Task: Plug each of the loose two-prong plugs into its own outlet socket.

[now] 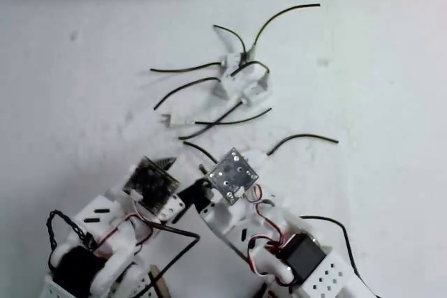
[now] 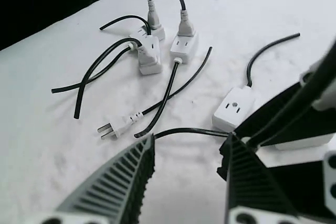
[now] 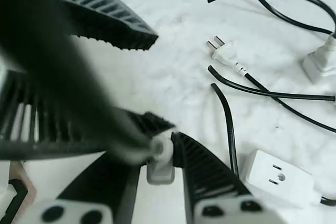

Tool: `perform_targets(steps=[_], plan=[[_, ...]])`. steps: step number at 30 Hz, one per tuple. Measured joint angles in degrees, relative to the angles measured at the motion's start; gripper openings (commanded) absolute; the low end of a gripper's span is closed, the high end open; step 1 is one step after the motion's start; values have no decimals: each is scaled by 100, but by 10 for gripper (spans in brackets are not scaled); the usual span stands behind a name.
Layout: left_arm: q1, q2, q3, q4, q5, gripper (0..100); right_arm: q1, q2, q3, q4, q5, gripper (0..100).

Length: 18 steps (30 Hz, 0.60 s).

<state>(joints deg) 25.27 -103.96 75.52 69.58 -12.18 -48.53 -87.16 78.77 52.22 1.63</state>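
A loose two-prong plug (image 1: 165, 119) (image 2: 112, 128) (image 3: 220, 50) lies on the white table with its black cable trailing away. A free white outlet socket (image 1: 260, 153) (image 2: 234, 108) (image 3: 281, 179) lies face up just beyond my right gripper. My left gripper (image 1: 170, 165) (image 2: 187, 145) is open above the table, short of the loose plug, with nothing between its fingers. My right gripper (image 1: 207, 172) (image 3: 169, 137) is shut on a white plug (image 3: 161, 157), whose black cable (image 2: 189, 131) rises up from the gripper.
Farther back lies a cluster of white sockets (image 1: 241, 78) (image 2: 149, 53) with plugs seated in them and black cables fanning out. Loose cable ends (image 1: 181, 69) cross the table's middle. The two grippers stand close side by side; the left one's finger (image 3: 105, 14) appears in the right wrist view.
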Motion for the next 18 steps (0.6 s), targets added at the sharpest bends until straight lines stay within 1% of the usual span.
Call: perform_targets(steps=[4, 6, 9, 13, 15, 18], plan=[[149, 0, 114, 26, -246, 226, 26, 0, 35, 9, 9, 17], [141, 0, 114, -9, -273, 226, 316, 0, 26, 9, 9, 17], [-229, 0, 123, 18, -281, 227, 1037, 0, -237, 0, 9, 17], [-1081, -26, 123, -202, -53, 260, 2101, 0, -914, 308, 9, 17], [-1292, -26, 123, -211, -18, 268, 2637, -9, -1213, 457, 9, 17], [-1363, 18, 123, -211, -26, 268, 3323, -9, -1398, 484, 9, 17]])
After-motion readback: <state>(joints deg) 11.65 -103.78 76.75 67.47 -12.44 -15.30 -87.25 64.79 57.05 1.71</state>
